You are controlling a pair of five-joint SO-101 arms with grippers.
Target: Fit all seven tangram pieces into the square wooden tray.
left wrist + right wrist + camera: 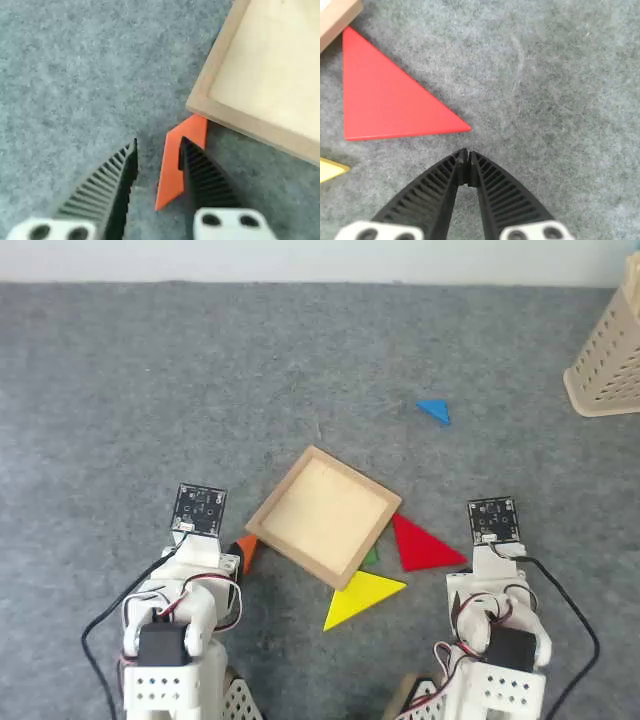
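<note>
Square light-wood tray (293,555): raised rim, smooth bare floor, turned diamond-wise on the grey felt-like carpet (150,390).

Left gripper (159,141): ribbed black fingers parted. We see the flat orange parallelogram piece (170,170) lying on the carpet between them, partly hidden by one finger, its far tip at the tray's corner.

Right gripper (468,152): clenched on nothing, tips together over carpet just beside the large red triangle (385,100).

The red triangle and the large yellow triangle (362,595) lie by the tray's edge, with a green sliver (371,557) between them. The small blue triangle (434,411) lies well apart, beyond the tray.
</note>
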